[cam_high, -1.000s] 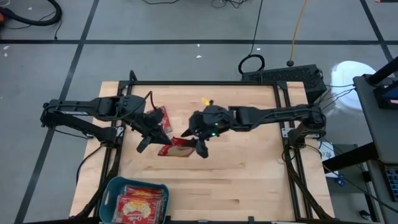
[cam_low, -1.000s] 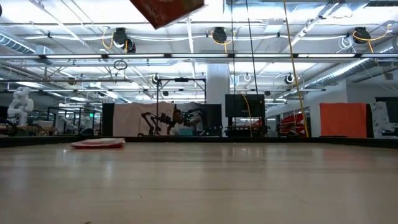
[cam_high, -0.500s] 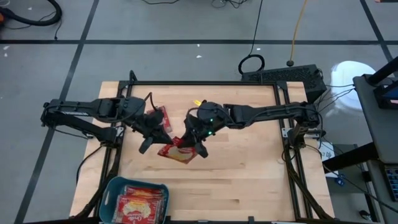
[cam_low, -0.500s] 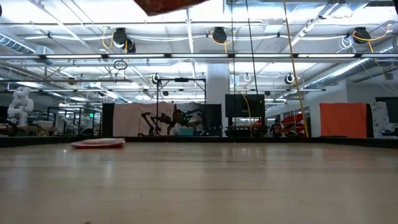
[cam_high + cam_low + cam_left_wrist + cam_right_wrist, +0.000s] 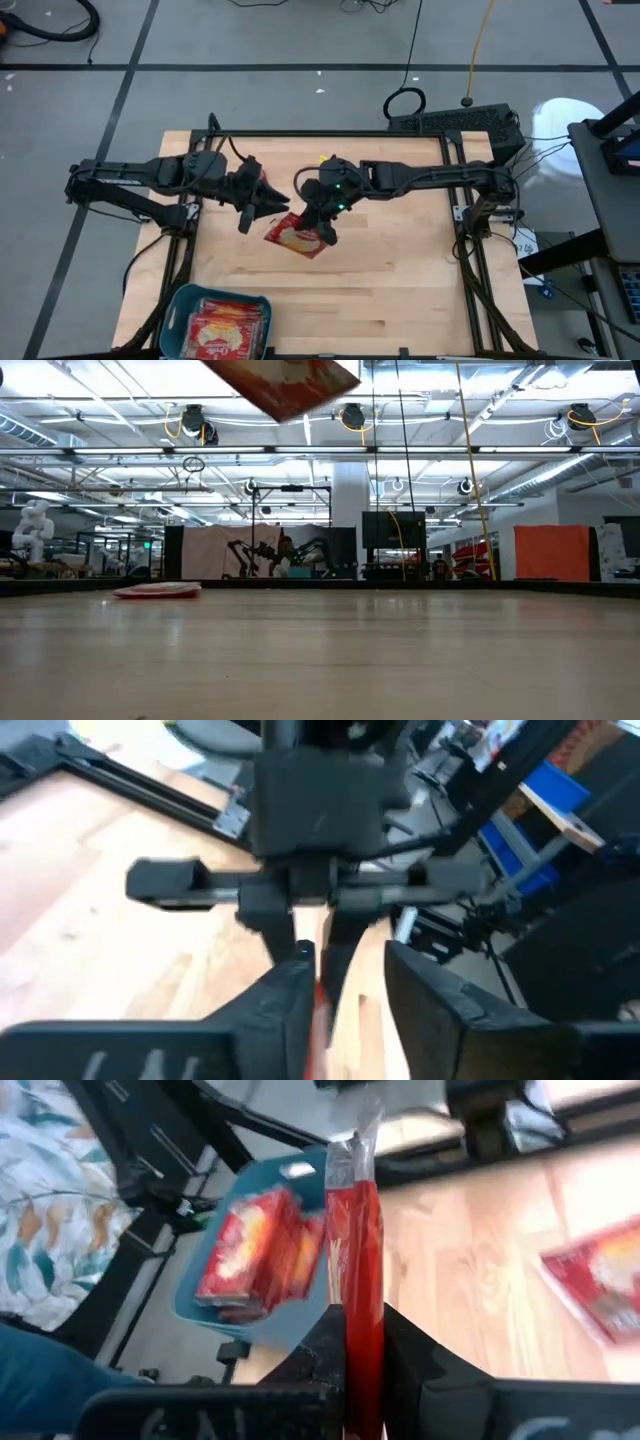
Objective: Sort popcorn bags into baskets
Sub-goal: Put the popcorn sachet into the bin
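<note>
One red popcorn bag (image 5: 296,236) hangs in the air over the table's middle, and its lower part shows in the low view (image 5: 285,384). My right gripper (image 5: 327,232) is shut on it. My left gripper (image 5: 262,212) stands open at the bag's left end, whose red edge (image 5: 321,1012) shows between its fingers. A second bag (image 5: 157,590) lies flat on the table, mostly hidden under my left arm in the high view (image 5: 266,180). The teal basket (image 5: 176,312) at the near left holds several bags. My right gripper pinches the bag's right end (image 5: 360,1295) between its two fingers, and the bag reaches away from them edge-on. The bag is lifted clear of the table and tilted, one corner lower. My left gripper: the bag's edge lies close against one finger (image 5: 290,995); whether they touch, I cannot tell.
A dark metal frame (image 5: 330,134) runs along the table's far edge and its two sides. Bare wood (image 5: 400,290) stretches across the near right of the table. A small yellow thing (image 5: 327,159) lies near the far edge behind my right arm.
My right gripper has shut on the bag's right end, and my left gripper has opened on its left end. The bag has turned and tipped in the air, one corner now lower. My left gripper has shifted slightly toward the table's right and far side.
</note>
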Controlling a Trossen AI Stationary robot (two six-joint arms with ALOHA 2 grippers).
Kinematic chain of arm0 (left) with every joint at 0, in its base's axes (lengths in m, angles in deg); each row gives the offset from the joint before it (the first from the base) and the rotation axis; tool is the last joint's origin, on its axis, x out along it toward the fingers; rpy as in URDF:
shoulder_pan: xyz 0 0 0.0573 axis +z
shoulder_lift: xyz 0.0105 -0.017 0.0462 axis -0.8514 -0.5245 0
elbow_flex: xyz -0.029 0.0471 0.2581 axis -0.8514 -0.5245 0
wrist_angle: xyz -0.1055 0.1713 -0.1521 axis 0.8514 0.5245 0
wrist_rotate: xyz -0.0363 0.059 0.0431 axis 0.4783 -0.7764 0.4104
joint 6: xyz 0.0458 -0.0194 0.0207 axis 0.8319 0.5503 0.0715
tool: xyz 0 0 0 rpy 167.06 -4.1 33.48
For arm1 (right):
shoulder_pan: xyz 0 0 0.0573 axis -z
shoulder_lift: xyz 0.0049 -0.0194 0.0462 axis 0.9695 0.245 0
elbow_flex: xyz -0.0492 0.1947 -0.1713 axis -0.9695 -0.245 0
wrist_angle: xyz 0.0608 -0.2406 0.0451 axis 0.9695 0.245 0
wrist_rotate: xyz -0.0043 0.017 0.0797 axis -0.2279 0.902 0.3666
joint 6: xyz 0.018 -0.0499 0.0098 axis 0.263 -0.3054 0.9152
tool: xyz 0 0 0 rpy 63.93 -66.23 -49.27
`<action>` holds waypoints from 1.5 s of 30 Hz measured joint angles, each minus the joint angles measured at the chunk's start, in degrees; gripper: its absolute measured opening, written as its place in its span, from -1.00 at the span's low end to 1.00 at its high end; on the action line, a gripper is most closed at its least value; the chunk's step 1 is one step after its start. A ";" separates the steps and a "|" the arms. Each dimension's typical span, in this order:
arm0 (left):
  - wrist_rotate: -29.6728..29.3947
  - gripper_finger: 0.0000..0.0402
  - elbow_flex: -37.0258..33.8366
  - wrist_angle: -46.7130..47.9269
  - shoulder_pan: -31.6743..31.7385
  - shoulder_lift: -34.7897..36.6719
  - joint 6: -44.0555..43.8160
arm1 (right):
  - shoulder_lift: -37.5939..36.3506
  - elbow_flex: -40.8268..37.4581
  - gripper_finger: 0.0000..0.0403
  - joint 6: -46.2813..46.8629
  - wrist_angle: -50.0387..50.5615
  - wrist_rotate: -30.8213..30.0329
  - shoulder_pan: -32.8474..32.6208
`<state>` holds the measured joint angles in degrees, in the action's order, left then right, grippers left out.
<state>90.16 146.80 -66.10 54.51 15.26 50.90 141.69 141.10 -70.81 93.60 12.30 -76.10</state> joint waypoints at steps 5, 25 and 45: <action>-2.44 -0.20 0.00 0.84 0.02 0.36 -0.68 | -0.31 -0.02 -0.92 1.62 2.31 -0.05 1.52; -29.47 -0.01 0.02 -8.98 -2.87 3.13 3.60 | -12.10 0.05 -0.78 23.97 8.54 -31.16 6.62; -58.74 0.39 14.24 -21.27 -5.22 -18.87 53.28 | -9.05 0.04 -0.84 37.32 -17.08 -64.60 6.32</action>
<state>31.42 161.04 -87.37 49.29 -3.61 104.18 132.64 141.15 -33.48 76.52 -52.31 -69.78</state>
